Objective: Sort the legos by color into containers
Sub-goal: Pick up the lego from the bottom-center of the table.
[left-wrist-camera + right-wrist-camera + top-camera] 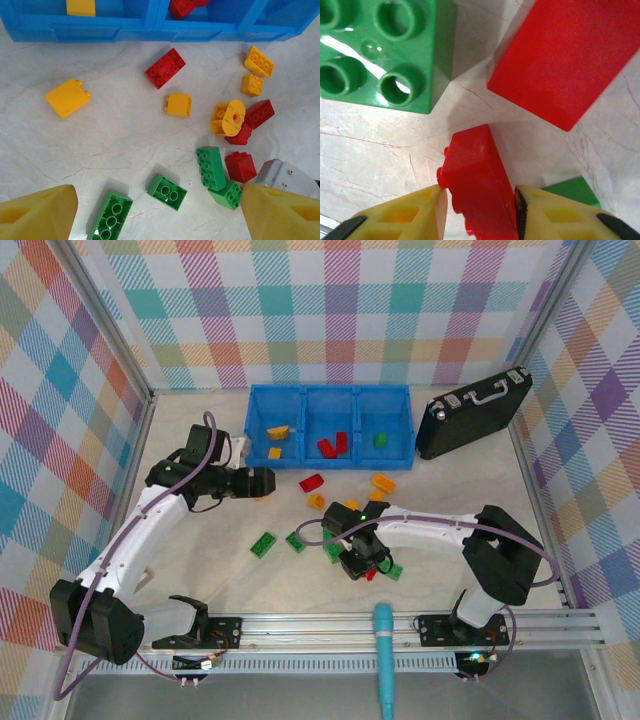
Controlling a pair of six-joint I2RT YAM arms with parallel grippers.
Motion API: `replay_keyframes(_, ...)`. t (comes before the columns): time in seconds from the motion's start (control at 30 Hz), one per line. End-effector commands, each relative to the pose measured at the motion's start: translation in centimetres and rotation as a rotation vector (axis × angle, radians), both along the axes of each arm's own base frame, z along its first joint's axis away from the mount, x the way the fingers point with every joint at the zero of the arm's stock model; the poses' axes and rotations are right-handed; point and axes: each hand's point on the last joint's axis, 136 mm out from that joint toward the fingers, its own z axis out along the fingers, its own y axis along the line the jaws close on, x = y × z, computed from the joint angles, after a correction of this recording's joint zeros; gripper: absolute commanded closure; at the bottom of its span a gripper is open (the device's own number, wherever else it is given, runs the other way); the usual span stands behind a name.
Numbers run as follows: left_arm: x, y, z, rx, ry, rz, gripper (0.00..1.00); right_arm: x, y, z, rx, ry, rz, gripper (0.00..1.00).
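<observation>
- A small red lego (477, 190) is pinched between the two yellow fingers (405, 217) of the right gripper (480, 210). The jaws are closed against its two sides, low over the pale marbled counter (380, 145).
- Just ahead of those jaws, on the side of the finger seen at left, lies a green lego (385, 50) with its studded top up.
- Ahead on the other side lies a larger red lego (570, 60), showing a smooth face.
- From above, the right gripper (365, 565) sits down among a small cluster of green and red legos.
- The left gripper (157, 200) has its jaws spread wide and holds nothing.
- Ahead of that open gap, loose legos lie scattered. A green one (167, 191) is nearest, a yellow one (178, 105) lies farther on, and a red one (165, 67) lies beyond that.
- Farther ahead of the left jaws stands the blue bin (330, 390) with three containers in a row.
- Seen from above, the left container holds yellow-orange pieces (277, 430), the middle one red pieces (333, 445) and the right one a green piece (380, 439).
- A black case (472, 415) lies just beside the bin's right end.
</observation>
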Motion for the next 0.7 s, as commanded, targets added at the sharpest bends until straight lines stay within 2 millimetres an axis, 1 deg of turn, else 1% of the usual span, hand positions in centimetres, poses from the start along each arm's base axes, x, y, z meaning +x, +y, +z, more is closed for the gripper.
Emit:
replay_keyframes(0.0, -0.3, 0.4, 0.7, -0.004, -0.005, 0.022, 0.15, -1.0, -0.6, -0.8, -0.021, 0.041, -0.004, 0.68)
replay_keyframes(0.07, -0.3, 0.4, 0.7, -0.007, -0.007, 0.024, 0.15, -1.2, -0.6, -0.5, -0.015, 0.043, -0.012, 0.72)
replay_keyframes(0.23, -0.3, 0.4, 0.6, -0.007, -0.006, 0.024, 0.15, -0.7, -0.2, 0.9, 0.014, 0.027, -0.026, 0.76)
replay_keyframes(0.3, -0.4, 0.4, 0.5, -0.005, 0.000, 0.022, 0.15, -0.2, 0.3, 1.9, 0.033, 0.018, -0.033, 0.76)
replay_keyframes(0.37, -0.6, 0.5, 0.3, 0.005, 0.005, 0.019, 0.15, 0.8, 1.1, 3.4, 0.082, 0.002, -0.043, 0.76)
replay_keyframes(0.47, -1.3, 1.3, -0.5, 0.050, 0.021, 0.024, 0.15, 3.4, 2.3, 6.7, 0.173, -0.049, -0.066, 0.76)
replay_keyframes(0.53, -1.8, 2.1, -1.2, 0.088, 0.030, 0.035, 0.15, 5.6, 2.9, 9.0, 0.230, -0.094, -0.077, 0.75)
replay_keyframes(0.67, -2.6, 3.0, -2.3, 0.132, 0.045, 0.051, 0.15, 11.2, 3.4, 13.3, 0.310, -0.207, -0.092, 0.74)
